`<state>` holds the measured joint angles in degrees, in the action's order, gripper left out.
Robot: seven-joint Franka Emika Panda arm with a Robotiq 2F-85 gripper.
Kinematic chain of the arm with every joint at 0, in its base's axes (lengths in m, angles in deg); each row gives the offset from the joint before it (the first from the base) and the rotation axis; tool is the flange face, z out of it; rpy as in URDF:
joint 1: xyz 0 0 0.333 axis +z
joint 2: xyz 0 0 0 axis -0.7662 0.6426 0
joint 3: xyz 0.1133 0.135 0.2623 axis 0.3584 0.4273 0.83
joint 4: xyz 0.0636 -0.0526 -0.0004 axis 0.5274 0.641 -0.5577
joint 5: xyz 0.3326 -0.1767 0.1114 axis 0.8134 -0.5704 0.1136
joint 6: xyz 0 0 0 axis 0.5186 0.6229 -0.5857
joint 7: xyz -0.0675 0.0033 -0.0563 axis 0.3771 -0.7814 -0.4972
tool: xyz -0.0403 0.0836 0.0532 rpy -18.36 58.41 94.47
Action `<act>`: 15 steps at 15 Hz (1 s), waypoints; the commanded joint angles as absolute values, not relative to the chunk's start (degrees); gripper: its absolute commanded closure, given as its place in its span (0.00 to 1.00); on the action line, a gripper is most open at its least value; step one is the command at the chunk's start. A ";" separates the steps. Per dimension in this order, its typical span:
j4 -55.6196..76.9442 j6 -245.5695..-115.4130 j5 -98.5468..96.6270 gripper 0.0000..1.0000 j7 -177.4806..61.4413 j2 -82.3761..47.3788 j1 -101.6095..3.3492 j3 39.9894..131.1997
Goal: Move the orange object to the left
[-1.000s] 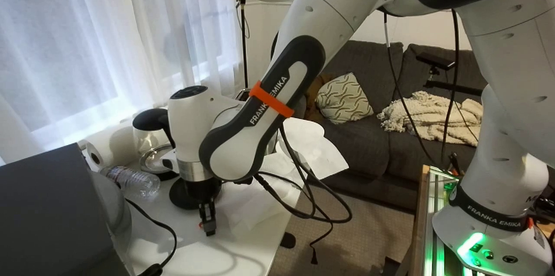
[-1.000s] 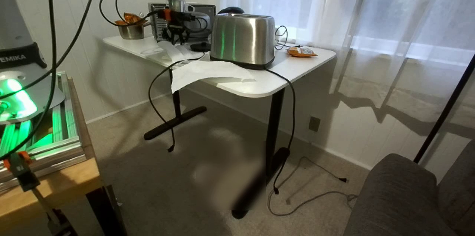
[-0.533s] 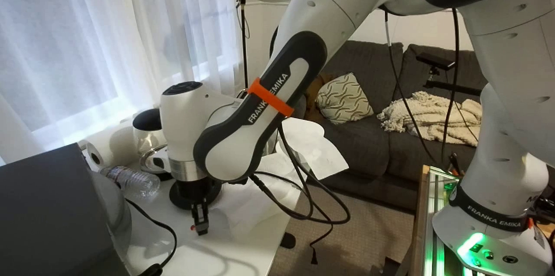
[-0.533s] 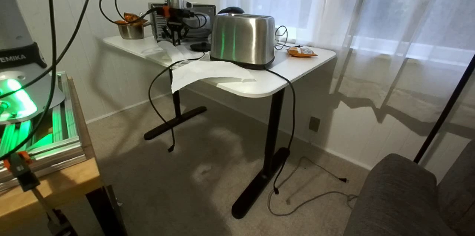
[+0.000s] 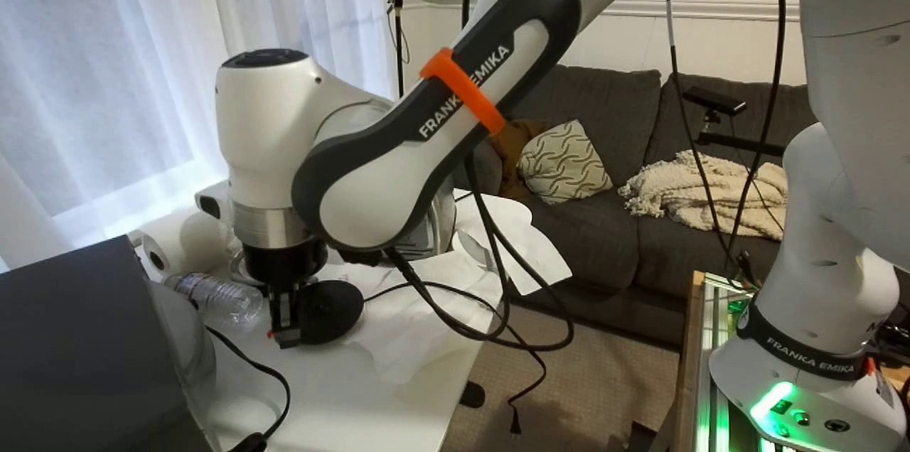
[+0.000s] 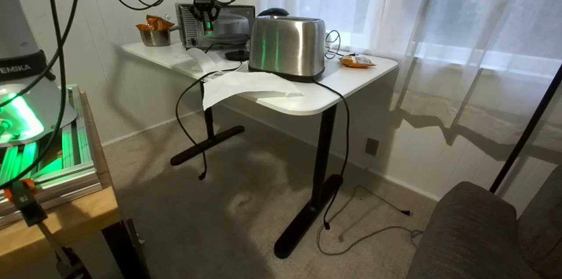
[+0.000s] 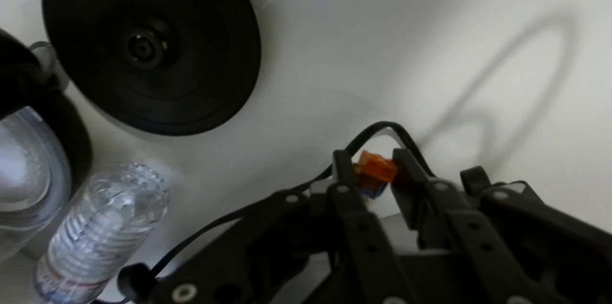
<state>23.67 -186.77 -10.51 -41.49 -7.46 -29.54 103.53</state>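
Observation:
The orange object (image 7: 377, 168) is small and blocky, with a blue part under it. In the wrist view it sits between the two fingertips of my gripper (image 7: 372, 164), which is shut on it. In an exterior view only a small red-orange bit of the object (image 5: 270, 334) shows beside the gripper (image 5: 286, 338). The gripper hangs above the white table (image 5: 334, 395), near the round black base (image 5: 330, 311). In an exterior view the gripper (image 6: 208, 31) is in front of the grey oven, and the object cannot be made out there.
A clear bottle (image 7: 103, 232) lies near the glass kettle (image 7: 24, 165). A black cable (image 5: 266, 367) runs over the table by the grey oven (image 5: 92, 352). A steel toaster (image 6: 287, 46), a pot with orange packets (image 6: 156, 37) and an orange bag (image 6: 358, 61) also stand there.
My gripper has risen higher above the table. In an exterior view it has also moved left, uncovering more of the round black base. It stays shut on the object.

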 commanded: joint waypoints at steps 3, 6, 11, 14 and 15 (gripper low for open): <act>23.14 -182.77 -14.91 0.94 -46.31 -14.37 -27.42 103.01; 21.69 -184.36 -17.38 0.94 -44.87 -14.67 -27.01 103.53; 20.29 -192.47 -21.23 0.94 -41.45 -13.35 -25.99 104.85; 20.79 -200.11 -21.51 0.94 -38.08 -13.09 -26.07 105.88; 20.93 -202.30 -21.26 0.94 -36.83 -13.05 -26.19 106.24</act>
